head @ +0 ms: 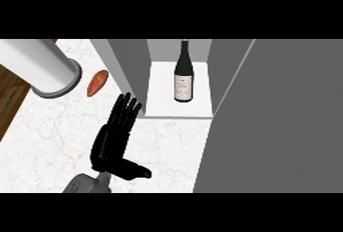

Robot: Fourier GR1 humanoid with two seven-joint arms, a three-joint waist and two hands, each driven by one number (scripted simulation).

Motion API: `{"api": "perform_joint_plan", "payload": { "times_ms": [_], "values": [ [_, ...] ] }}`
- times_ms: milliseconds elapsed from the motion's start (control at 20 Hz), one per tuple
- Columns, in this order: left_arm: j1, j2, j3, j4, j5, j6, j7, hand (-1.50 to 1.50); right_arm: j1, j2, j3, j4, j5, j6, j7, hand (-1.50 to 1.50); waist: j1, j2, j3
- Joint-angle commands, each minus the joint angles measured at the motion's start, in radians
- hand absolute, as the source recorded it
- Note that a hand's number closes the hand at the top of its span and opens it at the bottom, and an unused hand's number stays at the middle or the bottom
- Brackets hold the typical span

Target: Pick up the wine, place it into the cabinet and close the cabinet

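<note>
The wine bottle (183, 72), dark with a white label, stands upright inside the open grey cabinet (127, 63) on its white shelf. My left hand (115, 138) rests over the marble counter to the lower left of the cabinet, fingers straight and pointing up, thumb out to the right, holding nothing. The fingertips end just short of the cabinet's left wall. A large grey panel (281, 118), the cabinet's door, fills the right of the view and hides whatever lies behind it. My right hand does not show.
A white cylinder (41, 65) with a grey base stands at the upper left. An orange sweet potato (98, 83) lies beside it on the counter (53, 131). A dark wooden floor (10, 90) shows beyond the counter's left edge.
</note>
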Motion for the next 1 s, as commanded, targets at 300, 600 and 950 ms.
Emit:
{"api": "perform_joint_plan", "payload": {
  "times_ms": [300, 600, 950],
  "values": [
    [0.098, 0.144, 0.114, -0.092, 0.028, -0.071, -0.039, -1.5, 0.049, -0.116, 0.194, -0.192, -0.037, 0.214, 0.008, 1.5, -0.013, -0.004, 0.0],
    [0.182, 0.223, 0.173, -0.147, 0.053, -0.121, -0.037, -1.5, 0.0, -0.098, 0.215, -0.218, -0.047, 0.236, 0.056, 1.5, -0.003, 0.002, -0.001],
    [0.187, 0.301, 0.274, -0.144, 0.137, -0.195, 0.006, -1.5, -0.105, -0.037, 0.247, -0.219, -0.024, 0.238, 0.139, 1.5, 0.003, 0.007, -0.004]
  ]
}}
